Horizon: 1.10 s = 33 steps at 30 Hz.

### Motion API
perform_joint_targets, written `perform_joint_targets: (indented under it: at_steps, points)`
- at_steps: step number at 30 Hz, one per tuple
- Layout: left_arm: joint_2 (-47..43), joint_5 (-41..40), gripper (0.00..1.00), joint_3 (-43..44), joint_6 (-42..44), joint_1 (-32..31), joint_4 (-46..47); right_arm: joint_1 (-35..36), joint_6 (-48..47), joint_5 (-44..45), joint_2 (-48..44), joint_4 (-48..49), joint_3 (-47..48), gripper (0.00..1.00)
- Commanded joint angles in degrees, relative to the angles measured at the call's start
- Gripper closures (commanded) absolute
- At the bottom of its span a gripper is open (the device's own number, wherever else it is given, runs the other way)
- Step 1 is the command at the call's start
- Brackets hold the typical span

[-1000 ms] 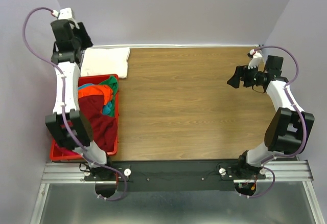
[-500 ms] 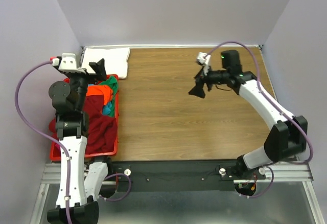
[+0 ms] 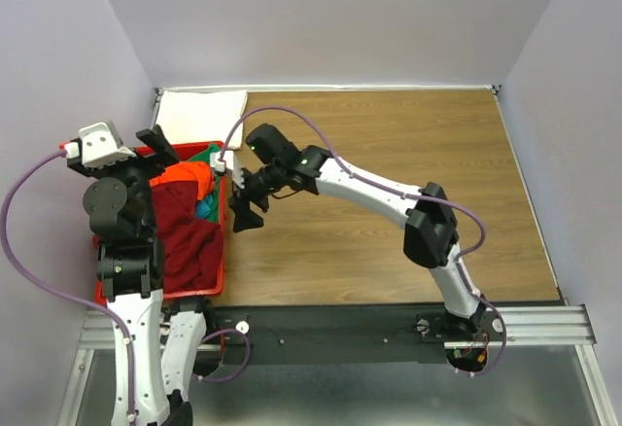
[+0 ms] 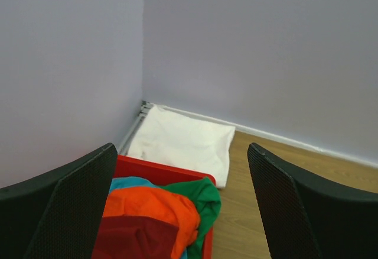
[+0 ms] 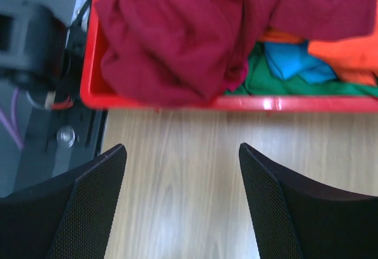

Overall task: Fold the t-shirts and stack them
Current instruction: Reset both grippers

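At the near edge the rail (image 3: 340, 334) carries both arm bases. The left arm (image 3: 121, 241) rises over the left side of the basket (image 3: 224, 251) and hides that side from above. The basket sits at the near-left of the table (image 3: 389, 144), full of crumpled shirts. The dark red shirt (image 3: 190, 236) fills its near half and bulges onto the right rim. The teal shirt (image 3: 206, 208) and the orange shirt (image 3: 180, 175) lie behind it, and the green shirt (image 3: 210, 158) is at the far end.

The right arm (image 3: 374, 188) stretches slantwise across the table. The right gripper (image 5: 182, 147) hangs over bare wood just beside the basket's right wall, fingers spread with nothing between them. That wall stands between it and the shirts. The left gripper (image 4: 181, 148) hovers above the basket's far-left part, fingers spread wide and empty, facing the far corner. Beyond the basket the white shirt (image 3: 199, 110) lies folded flat in the far-left corner, against the wall (image 3: 321, 17).

A second ago the left gripper was out over the white shirt; it has come back over the basket. The right gripper was at the table's right side then and over the middle half a second ago, and it has swung across to the basket. The basket and the white shirt have not moved
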Motion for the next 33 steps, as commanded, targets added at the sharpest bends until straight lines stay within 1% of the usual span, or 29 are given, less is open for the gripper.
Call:
perform_joint_targets:
  at_steps: [1, 4, 6, 10, 15, 16, 17, 18, 19, 20, 21, 22, 25, 27, 28, 30, 31, 32, 33]
  points:
    - [1.31, -16.31, 0.02, 3.92, -1.54, -0.72, -4.54, 2.89, 6.34, 6.33, 5.28, -0.49, 7.63, 0.18]
    - [1.76, -21.43, 0.02, 5.95, -3.73, -2.21, -5.17, 3.60, 7.48, 8.88, 9.59, 0.66, 11.66, 0.21]
    - [1.94, -21.89, 0.02, 6.39, -4.09, -2.83, -5.08, 4.39, 7.32, 9.42, 11.61, 0.75, 13.08, 0.23]
    - [1.68, -21.80, 0.02, 6.22, -3.13, -4.59, -4.64, 6.50, 5.21, 13.54, 12.85, 1.01, 13.70, 0.24]
    - [0.62, -23.03, 0.02, 6.48, -1.81, -6.08, -4.99, 7.91, 4.85, 14.69, 12.94, 1.19, 13.53, 0.25]
    - [0.36, -23.56, 0.02, 6.57, -1.55, -6.09, -5.08, 7.83, 4.85, 16.26, 12.50, 1.19, 13.09, 0.25]
    - [0.18, -23.73, 0.02, 6.83, -0.93, -6.09, -5.34, 7.82, 4.42, 17.76, 11.72, 1.01, 12.65, 0.22]
    - [0.00, -23.56, 0.02, 7.09, -0.41, -6.09, -5.69, 7.65, 2.59, 19.42, 9.01, 1.10, 10.38, 0.19]
    - [-0.61, -22.86, 0.02, 7.09, 0.12, -7.91, -5.78, 7.65, 1.00, 22.49, 7.33, 1.01, 8.88, 0.15]
    - [-0.96, -22.16, 0.02, 7.18, 1.08, -8.28, -5.96, 7.21, -0.93, 23.56, 5.22, 1.10, 7.13, 0.05]
    - [-1.31, -20.94, 0.02, 6.83, 1.79, -8.46, -5.78, 7.12, -2.95, 25.05, 1.11, 1.10, 2.50, 0.02]
    - [-1.49, -17.53, 0.02, 6.74, 2.49, -9.07, -5.52, 6.86, -6.01, 28.37, -1.28, 1.19, 0.45, 0.00]
    - [-1.05, -9.17, 0.02, 6.57, 3.82, -9.34, -4.47, 4.85, -7.72, 33.84, -8.84, 1.45, -6.93, 0.00]
    - [-0.53, -5.30, 0.02, 6.48, 4.34, -9.34, -3.59, 3.35, -7.80, 37.44, -12.01, 3.03, -9.84, 0.00]
    - [-0.35, -3.80, 0.02, 6.57, 4.52, -9.34, -3.67, 2.30, -7.19, 38.85, -14.72, 3.81, -12.72, 0.00]
    - [-0.35, -0.89, 0.02, 6.22, 4.78, -9.43, -3.41, -2.61, -5.44, 40.01, -17.63, 5.58, -14.59, 0.00]
    - [-0.26, -0.19, 0.02, 6.04, 4.96, -9.34, -3.50, -4.64, -1.86, 39.92, -18.87, 6.36, -15.21, 0.00]
    - [-0.26, 0.51, 0.02, 5.95, 5.05, -9.43, -3.67, -8.92, 0.17, 39.14, -21.75, 8.02, -16.43, 0.00]
    - [-0.17, 0.70, 0.02, 5.95, 5.14, -9.43, -3.76, -10.88, 2.02, 39.13, -23.08, 9.43, -17.40, 0.00]
